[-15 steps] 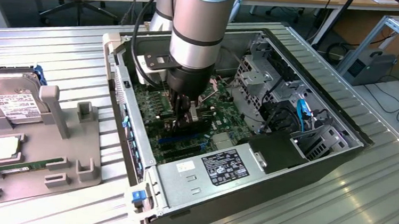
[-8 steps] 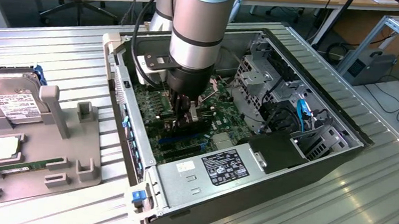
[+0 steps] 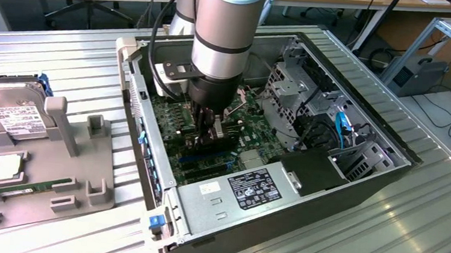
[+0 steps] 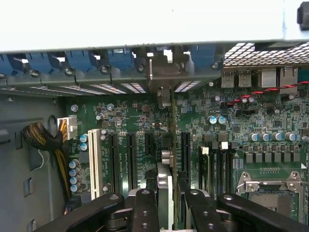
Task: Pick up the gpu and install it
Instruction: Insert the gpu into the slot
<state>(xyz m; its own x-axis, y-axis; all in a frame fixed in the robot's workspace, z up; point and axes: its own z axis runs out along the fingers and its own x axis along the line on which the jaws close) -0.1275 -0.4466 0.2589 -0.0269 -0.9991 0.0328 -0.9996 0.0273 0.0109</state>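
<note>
Wrist view: gripper [image 4: 169, 203] clamped on the gpu [image 4: 173, 145], card held edge-on and upright between the fingers, above the motherboard [image 4: 270, 125] slots. Exterior view: arm reaches down into the open computer case [image 3: 383, 175]; gpu [image 3: 218, 139] sits low over the board. Hard drive [image 3: 13, 116] rests on grey holder [image 3: 43, 197], at the exterior view's left.

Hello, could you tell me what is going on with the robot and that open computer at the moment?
The robot arm is reaching down into the open computer case, which lies on its side on the metal table. Its gripper holds the gpu edge-on, standing upright over the motherboard among the expansion slots. Whether the card is fully seated I cannot tell. On the grey parts holder at the exterior view's left, a hard drive and a RAM stick remain.
</note>
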